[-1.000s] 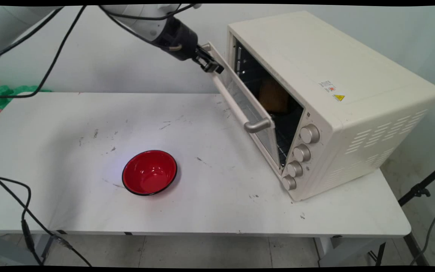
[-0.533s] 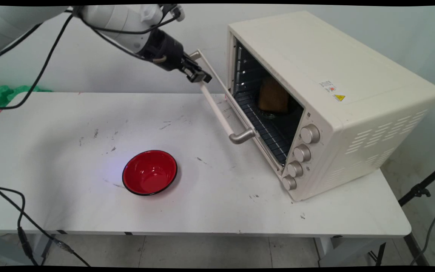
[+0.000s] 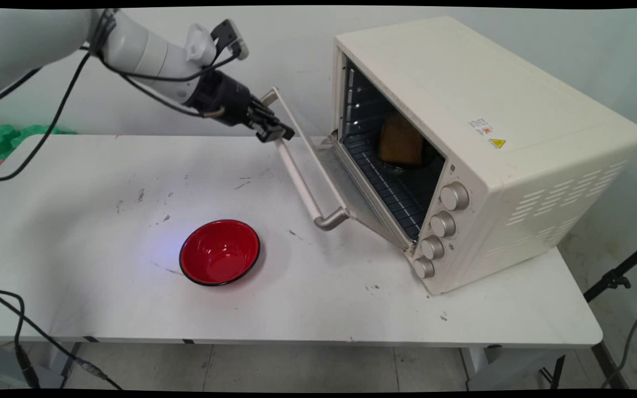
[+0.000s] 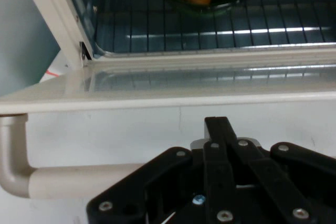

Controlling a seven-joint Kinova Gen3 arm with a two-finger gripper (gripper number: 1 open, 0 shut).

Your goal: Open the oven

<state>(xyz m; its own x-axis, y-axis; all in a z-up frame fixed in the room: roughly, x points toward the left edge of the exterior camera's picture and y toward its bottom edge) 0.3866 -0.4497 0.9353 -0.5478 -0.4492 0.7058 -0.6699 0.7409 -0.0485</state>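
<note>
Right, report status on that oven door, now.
Black two-finger gripper shut on the cream bar handle at its far end. Cream toaster oven's glass door partly open, tilted down. Brown bread slice inside in a dark green bowl on rack. Red bowl apart, on the table.

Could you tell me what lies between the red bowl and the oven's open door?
Only bare, scuffed table between the red bowl and the oven door, as the main view shows.
</note>
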